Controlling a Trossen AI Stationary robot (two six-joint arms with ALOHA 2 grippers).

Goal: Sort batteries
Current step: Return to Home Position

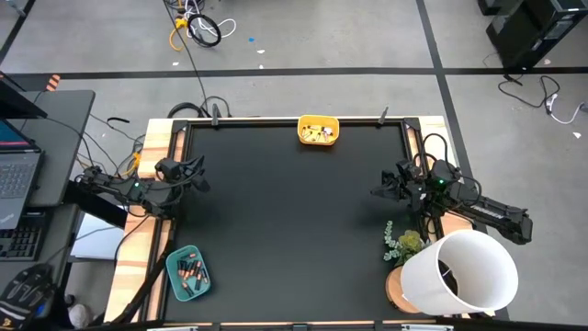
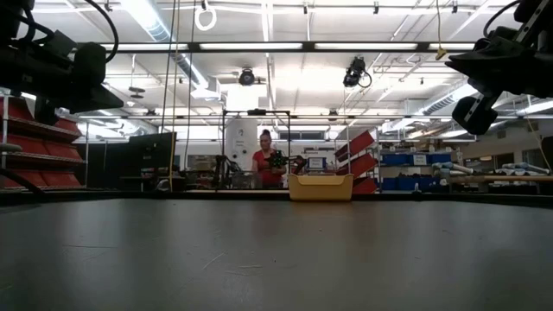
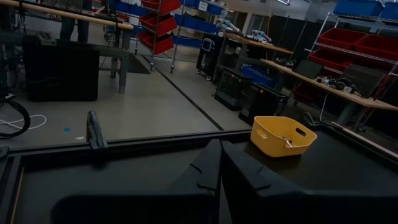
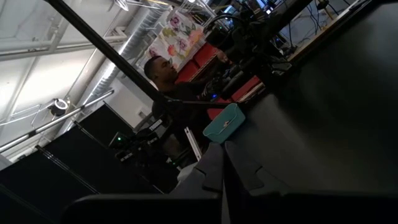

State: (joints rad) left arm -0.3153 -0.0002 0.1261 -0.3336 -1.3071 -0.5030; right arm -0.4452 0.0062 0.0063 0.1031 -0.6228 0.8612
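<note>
Small batteries lie in a yellow tray (image 1: 318, 131) at the middle of the table's far edge, and several more (image 1: 191, 271) lie in a teal tray (image 1: 175, 280) at the near left corner. My left gripper (image 1: 200, 182) hovers shut over the table's left side, pointing level toward the yellow tray (image 3: 283, 135). My right gripper (image 1: 376, 193) hovers shut over the right side, facing the teal tray (image 4: 224, 123). Neither gripper holds anything. In the low view, both arms hang well above the table top and the yellow tray (image 2: 320, 187) stands on the far edge.
The black table top (image 1: 294, 221) lies bare between the arms. A white bucket-like shade (image 1: 469, 271) and a small plant (image 1: 402, 244) stand at the near right corner. A person (image 2: 263, 164) is in the room beyond the far edge, and another person (image 4: 163, 78) is by the left side.
</note>
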